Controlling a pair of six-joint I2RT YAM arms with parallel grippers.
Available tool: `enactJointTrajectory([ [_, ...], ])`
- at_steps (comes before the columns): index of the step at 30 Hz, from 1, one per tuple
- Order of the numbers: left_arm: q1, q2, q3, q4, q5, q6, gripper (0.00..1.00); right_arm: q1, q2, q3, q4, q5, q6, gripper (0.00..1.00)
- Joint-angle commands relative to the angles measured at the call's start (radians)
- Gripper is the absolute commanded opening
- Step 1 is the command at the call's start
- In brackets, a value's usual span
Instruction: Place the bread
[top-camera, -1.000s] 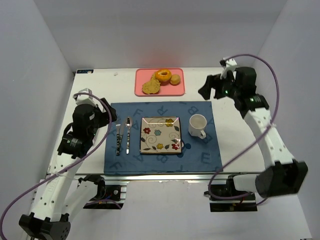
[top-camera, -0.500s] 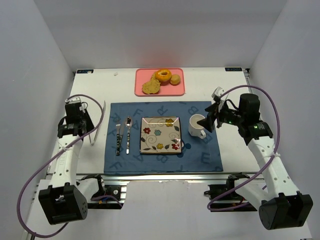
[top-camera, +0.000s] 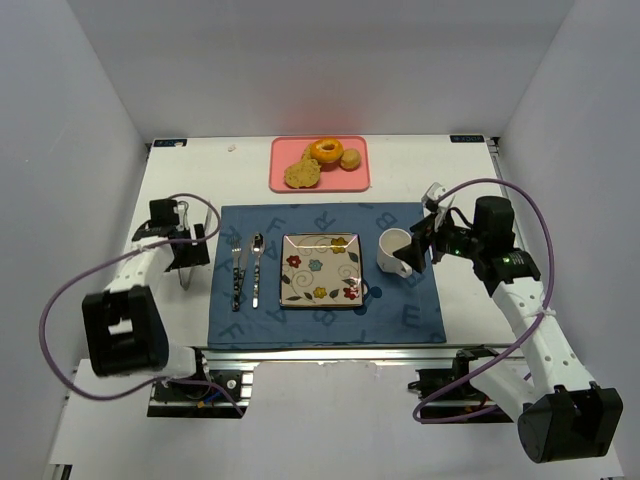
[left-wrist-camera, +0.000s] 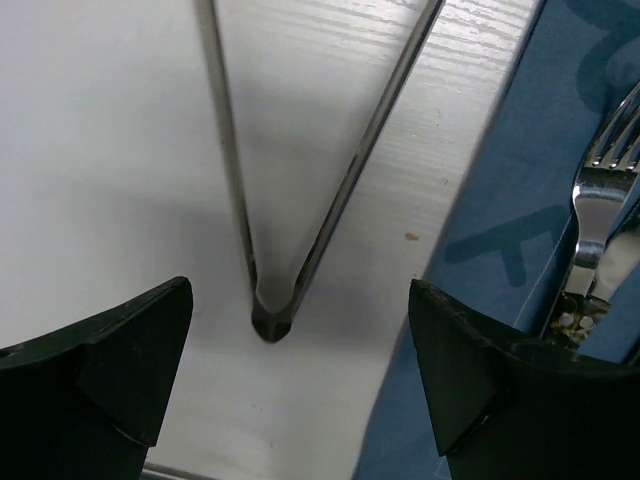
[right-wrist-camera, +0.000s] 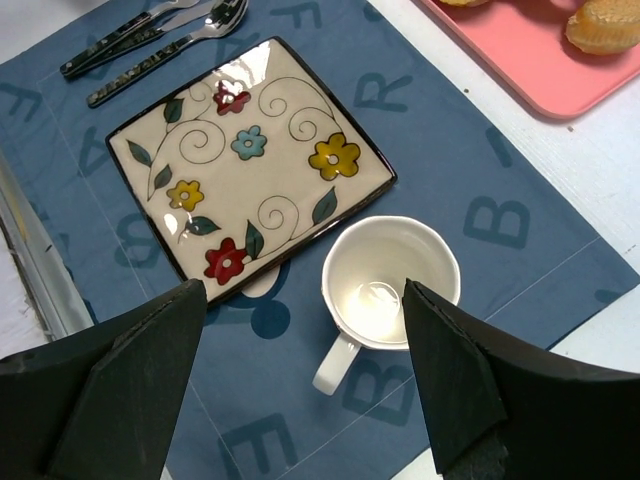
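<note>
The bread (top-camera: 301, 174) lies at the lower left of the pink tray (top-camera: 358, 180), top centre of the worktop (top-camera: 470, 200). It touches the orange doughnut (top-camera: 326, 150). A small bun (top-camera: 351, 158) sits to the right of both. Bare white worktop lies to either side of the tray, and a narrow white strip parts the tray's lower edge from the top edge of the blue mat (top-camera: 400, 310).

The flowered plate (top-camera: 321, 270) sits mid-mat with nothing on it. It is hemmed by the cutlery (top-camera: 256, 270) on its left and the white mug (right-wrist-camera: 390, 275) on its right. The path from tray down to plate holds only flat mat.

The left pincer (left-wrist-camera: 298, 300) is released. Its fingers stand to either side of the hinged end of the metal tongs (left-wrist-camera: 272, 315) and touch neither arm. The tongs lie on white worktop just left of the mat's edge.

The right pincer (right-wrist-camera: 305, 290) is also released and holds nothing. It hangs over the mug — high on the right of the mat in the top view.
</note>
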Motion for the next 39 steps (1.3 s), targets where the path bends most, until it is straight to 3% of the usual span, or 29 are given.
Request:
enactJointTrajectory([
  [1,0.003,0.066,0.064,0.057,0.066,0.028,0.98,-0.001,-0.026,-0.010,0.059,0.010,0.014,0.84],
  [15,0.004,0.301,0.161,0.112,0.015,0.023,0.97,-0.014,0.011,0.033,0.073,0.018,0.031,0.85],
  [24,0.041,0.344,0.169,0.138,0.049,0.012,0.85,-0.045,0.031,0.051,0.062,0.012,0.039,0.85],
  [28,0.063,0.364,0.173,0.136,0.102,-0.001,0.59,-0.053,0.032,0.056,0.059,0.007,0.039,0.85],
  [29,0.069,0.372,0.181,0.133,0.110,-0.003,0.45,-0.056,0.034,0.056,0.059,0.007,0.037,0.85],
  [33,0.083,0.361,0.213,0.104,0.164,-0.003,0.17,-0.060,0.032,0.056,0.056,0.001,0.037,0.85],
  [35,0.081,0.341,0.238,0.081,0.184,-0.003,0.10,-0.062,0.031,0.054,0.056,-0.001,0.037,0.85],
  [39,0.081,0.231,0.308,0.080,0.249,-0.058,0.10,-0.065,0.031,0.053,0.053,-0.007,0.037,0.85],
])
